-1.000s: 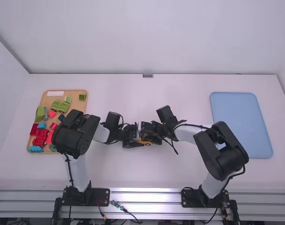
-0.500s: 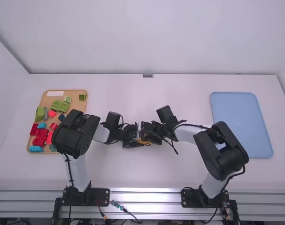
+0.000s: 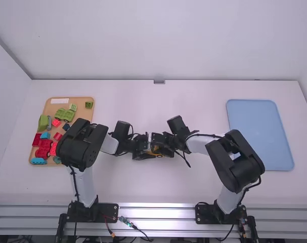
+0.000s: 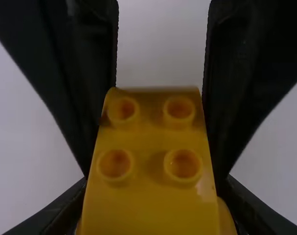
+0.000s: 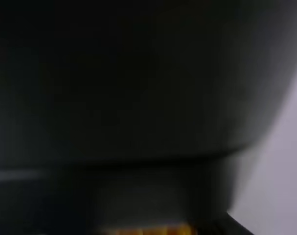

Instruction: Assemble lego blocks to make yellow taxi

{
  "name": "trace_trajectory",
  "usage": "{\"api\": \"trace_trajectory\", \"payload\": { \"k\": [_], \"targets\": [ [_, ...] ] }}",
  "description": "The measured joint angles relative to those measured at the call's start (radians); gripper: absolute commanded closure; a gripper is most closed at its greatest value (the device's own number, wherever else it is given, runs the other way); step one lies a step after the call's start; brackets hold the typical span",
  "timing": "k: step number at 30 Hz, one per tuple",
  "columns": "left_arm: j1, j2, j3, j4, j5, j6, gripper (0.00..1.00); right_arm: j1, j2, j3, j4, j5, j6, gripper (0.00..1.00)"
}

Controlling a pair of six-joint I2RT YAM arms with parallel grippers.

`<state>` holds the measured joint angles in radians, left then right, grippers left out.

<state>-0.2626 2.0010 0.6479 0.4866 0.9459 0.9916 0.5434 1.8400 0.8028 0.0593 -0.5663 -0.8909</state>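
High view: bright, even, diffuse light on the white table and pale wall; light source — cannot tell. Metal rail: bright streaks of glare. Left wrist view: dimmer; yellow lego block with soft sheen, its hollow studs shaded inside. Right wrist view: mostly near-black, heavily blurred — a paler, lit strip of table along the right side.

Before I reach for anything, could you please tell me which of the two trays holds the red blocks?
The tan tray, on the robot's left, holds the red blocks; the other tray, on the right, is light blue.
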Motion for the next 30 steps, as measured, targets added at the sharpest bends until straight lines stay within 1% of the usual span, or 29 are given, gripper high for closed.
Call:
{"api": "trace_trajectory", "payload": {
  "k": [1, 2, 3, 5, 20, 21, 22, 27, 30],
  "targets": [
    [0.0, 0.0, 0.0, 0.0, 0.0, -0.001, 0.58, 0.0, 0.0, 0.0, 0.001, 0.0, 0.001, 0.53],
    [0.0, 0.0, 0.0, 0.0, 0.0, -0.001, 0.58, 0.0, 0.0, 0.0, 0.001, 0.0, 0.0, 0.49],
    [0.0, 0.0, 0.0, 0.0, 0.0, 0.0, 0.58, 0.0, 0.0, 0.0, 0.001, -0.001, 0.002, 0.47],
    [0.0, 0.0, 0.0, 0.0, 0.0, 0.0, 0.59, 0.0, 0.0, 0.0, 0.001, -0.003, 0.0, 0.46],
    [0.0, 0.0, 0.0, 0.0, 0.0, 0.001, 0.6, -0.003, -0.005, 0.0, -0.003, -0.002, 0.001, 0.45],
    [0.0, 0.0, 0.0, 0.0, 0.0, 0.001, 0.58, -0.007, -0.009, 0.0, -0.011, -0.002, 0.0, 0.44],
    [0.0, 0.0, 0.0, 0.0, 0.0, 0.001, 0.6, -0.009, -0.012, 0.0, -0.015, -0.001, 0.001, 0.44],
    [-0.004, 0.0, 0.0, 0.003, 0.0, 0.004, 0.6, -0.05, -0.031, -0.007, -0.019, -0.01, 0.002, 0.43],
    [-0.004, 0.0, 0.001, 0.004, -0.003, 0.004, 0.6, -0.077, -0.034, -0.01, -0.026, -0.045, -0.002, 0.43]
  ]
}}
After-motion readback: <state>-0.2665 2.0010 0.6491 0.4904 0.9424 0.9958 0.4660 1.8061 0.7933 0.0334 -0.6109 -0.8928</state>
